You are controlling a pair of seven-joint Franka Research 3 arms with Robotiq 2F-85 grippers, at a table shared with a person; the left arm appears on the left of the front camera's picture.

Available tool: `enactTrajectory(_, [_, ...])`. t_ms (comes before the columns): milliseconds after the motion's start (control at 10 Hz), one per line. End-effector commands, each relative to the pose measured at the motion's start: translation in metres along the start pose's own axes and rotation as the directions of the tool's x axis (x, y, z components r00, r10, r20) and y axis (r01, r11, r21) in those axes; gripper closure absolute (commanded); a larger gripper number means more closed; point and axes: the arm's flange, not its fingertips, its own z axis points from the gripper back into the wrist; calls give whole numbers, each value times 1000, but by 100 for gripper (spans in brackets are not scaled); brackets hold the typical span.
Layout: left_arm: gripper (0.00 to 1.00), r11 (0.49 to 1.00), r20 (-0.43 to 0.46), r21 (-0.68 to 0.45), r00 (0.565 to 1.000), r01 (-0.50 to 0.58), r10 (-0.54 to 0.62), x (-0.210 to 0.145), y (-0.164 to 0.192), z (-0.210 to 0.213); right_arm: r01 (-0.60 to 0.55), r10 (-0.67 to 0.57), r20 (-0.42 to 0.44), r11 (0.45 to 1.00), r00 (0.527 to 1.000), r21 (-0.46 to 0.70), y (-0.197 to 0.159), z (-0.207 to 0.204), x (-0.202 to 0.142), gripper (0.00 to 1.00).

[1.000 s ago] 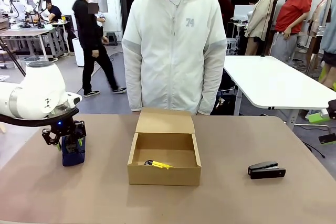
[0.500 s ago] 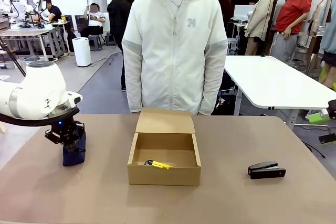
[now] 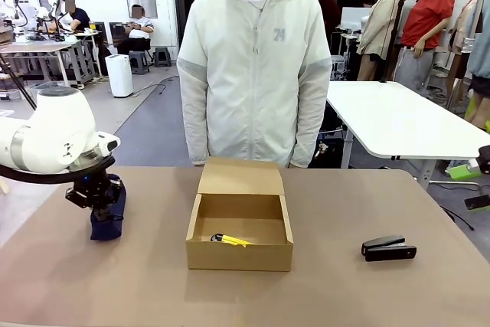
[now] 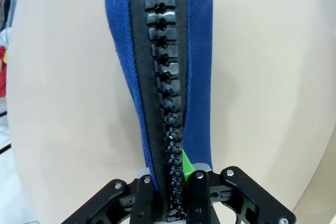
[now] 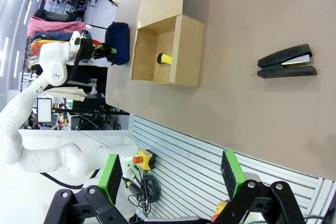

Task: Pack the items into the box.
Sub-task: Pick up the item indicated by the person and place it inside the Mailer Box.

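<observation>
1. Front view: my left end effector (image 3: 97, 198) is closed on the upper end of the navy-blue pouch (image 3: 106, 224), well left of the box (image 3: 239, 255). The pouch stands upright; I cannot tell whether its base touches the desk (image 3: 153, 289). The box is open, with its flap raised at the far side. The yellow-and-black pen-like tool (image 3: 230, 240) lies inside, near the front wall. The black stapler (image 3: 389, 248) lies right of the box, apart from it. A person (image 3: 253, 74) stands behind the box.
2. Left wrist view: my fingers clamp the pouch along its zipper, and a green pad (image 4: 186, 165) presses the blue fabric.
3. Right wrist view: my right end effector (image 5: 170, 174) is open and holds nothing, on the stapler's side of the box.
</observation>
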Motion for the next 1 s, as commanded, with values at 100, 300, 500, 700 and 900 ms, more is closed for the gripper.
enactTrajectory(100, [100, 989, 45, -49, 990, 136, -134, -21, 35, 66, -19, 19, -4, 1000, 1000, -5, -2, 1, -2, 0])
enactTrajectory(300, [100, 948, 44, -119, 956, 294, -291, -46, 71, 124, -19, 19, -4, 1000, 1000, -5, -2, 1, -2, 0])
enactTrajectory(500, [100, 820, 81, -210, 846, 532, -528, -80, 99, 151, -19, 19, -4, 1000, 1000, -5, -2, 1, -2, 0])
enactTrajectory(700, [100, 873, 23, -214, 896, 438, -443, -88, 123, 152, -19, 19, -4, 1000, 1000, -5, -2, 1, -2, 0])
enactTrajectory(900, [100, 839, 93, -200, 862, 506, -498, -82, 97, 159, -19, 19, -4, 1000, 1000, -5, -2, 1, -2, 0])
